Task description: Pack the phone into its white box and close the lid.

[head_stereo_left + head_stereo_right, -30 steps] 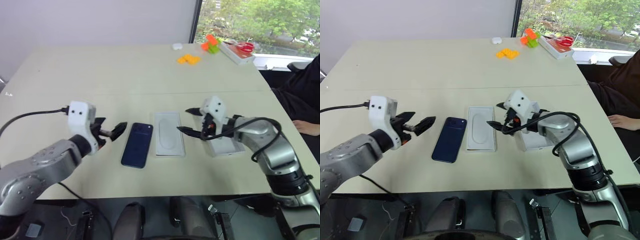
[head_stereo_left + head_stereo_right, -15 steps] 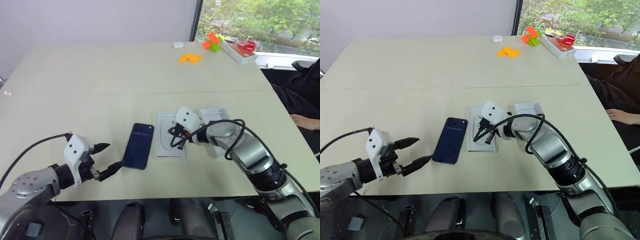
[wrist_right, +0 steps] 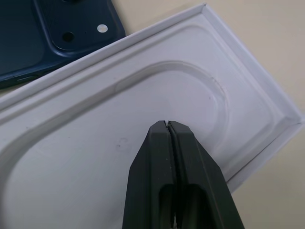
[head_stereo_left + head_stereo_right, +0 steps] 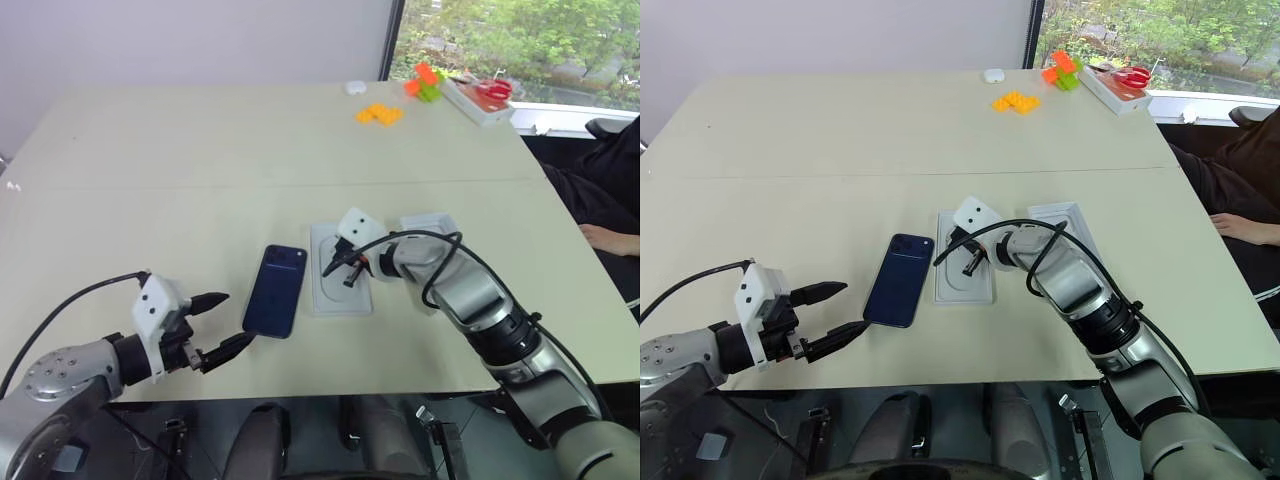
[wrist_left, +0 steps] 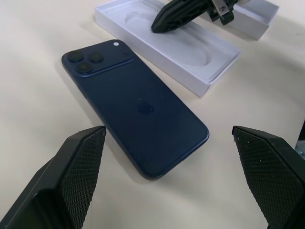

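Soft, even daylight fills the scene, coming from the window at the far right; the greenery outside looks bright and slightly washed out. The pale table is evenly lit, with faint, diffuse shadows under the arms. The head views are fairly sharp, with mild bending toward the edges. In the left wrist view the phone shows a gentle sheen, and the near fingertips stay crisp. The white tray in the right wrist view shows soft shading along its oval recess
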`<action>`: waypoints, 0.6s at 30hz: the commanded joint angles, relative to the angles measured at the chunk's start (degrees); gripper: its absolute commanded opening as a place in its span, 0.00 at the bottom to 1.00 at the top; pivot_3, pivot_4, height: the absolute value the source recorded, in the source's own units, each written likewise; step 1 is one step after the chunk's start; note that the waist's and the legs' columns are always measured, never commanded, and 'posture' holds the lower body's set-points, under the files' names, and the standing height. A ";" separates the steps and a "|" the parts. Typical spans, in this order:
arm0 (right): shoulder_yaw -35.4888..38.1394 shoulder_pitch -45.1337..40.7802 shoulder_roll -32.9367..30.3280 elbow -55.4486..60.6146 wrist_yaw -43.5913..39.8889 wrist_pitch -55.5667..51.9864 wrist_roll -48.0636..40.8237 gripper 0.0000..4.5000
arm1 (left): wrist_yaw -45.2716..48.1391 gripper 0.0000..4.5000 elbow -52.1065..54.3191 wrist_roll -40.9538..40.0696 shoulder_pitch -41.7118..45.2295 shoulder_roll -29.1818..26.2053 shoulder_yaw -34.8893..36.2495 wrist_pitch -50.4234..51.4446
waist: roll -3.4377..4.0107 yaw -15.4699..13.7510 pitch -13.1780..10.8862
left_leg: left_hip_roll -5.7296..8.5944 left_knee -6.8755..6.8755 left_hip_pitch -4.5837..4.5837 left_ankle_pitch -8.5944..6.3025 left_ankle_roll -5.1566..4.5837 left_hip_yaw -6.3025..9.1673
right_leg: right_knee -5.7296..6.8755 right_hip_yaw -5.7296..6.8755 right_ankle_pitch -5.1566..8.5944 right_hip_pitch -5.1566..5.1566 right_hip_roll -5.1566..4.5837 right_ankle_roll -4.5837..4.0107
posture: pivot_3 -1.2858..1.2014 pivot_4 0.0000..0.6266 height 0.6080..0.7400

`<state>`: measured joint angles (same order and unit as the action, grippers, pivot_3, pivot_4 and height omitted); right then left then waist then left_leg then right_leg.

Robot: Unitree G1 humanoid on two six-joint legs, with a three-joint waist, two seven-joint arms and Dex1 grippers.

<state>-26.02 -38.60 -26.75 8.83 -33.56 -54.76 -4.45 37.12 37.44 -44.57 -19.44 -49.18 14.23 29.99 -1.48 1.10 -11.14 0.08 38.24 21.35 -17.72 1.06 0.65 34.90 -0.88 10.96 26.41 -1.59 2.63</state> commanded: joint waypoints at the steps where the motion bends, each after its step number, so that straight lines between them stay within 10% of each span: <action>1: 0.09 0.50 -1.70 2.82 -1.90 2.72 0.71 0.01 | -0.56 1.00 2.35 0.08 0.75 0.86 -0.02 1.34 | 0.00 -0.04 0.00 | 0.00 0.01 0.00 0.00 0.00 0.00 | 0.01 0.00 0.00 0.00 0.00 0.00 | 0.52 0.24 1.00; 9: 4.90 2.61 -3.83 9.48 -7.59 12.85 -2.38 0.01 | -8.08 1.00 0.09 -2.29 5.33 2.49 2.95 10.92 | 0.00 0.09 0.00 | 0.00 0.05 -0.08 0.02 0.00 0.02 | 0.24 -0.01 -0.08 0.01 0.08 0.17 | 0.52 0.24 1.00; 18: -0.15 -0.76 2.27 13.24 -5.67 0.70 -1.93 0.01 | -17.21 1.00 -4.69 -6.94 9.67 6.53 8.41 20.48 | -0.03 0.15 0.02 | -0.06 0.05 -0.17 0.04 0.03 0.11 | 0.35 -0.01 -0.12 0.00 0.12 0.16 | 0.52 0.24 1.00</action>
<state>-24.93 -37.31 -25.87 19.13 -40.24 -50.97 -6.18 21.28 32.52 -50.71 -10.27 -42.71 20.41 49.32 -1.51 1.25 -11.13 0.02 38.29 21.18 -17.69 1.10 0.85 35.26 -0.90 10.83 26.41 -1.48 2.77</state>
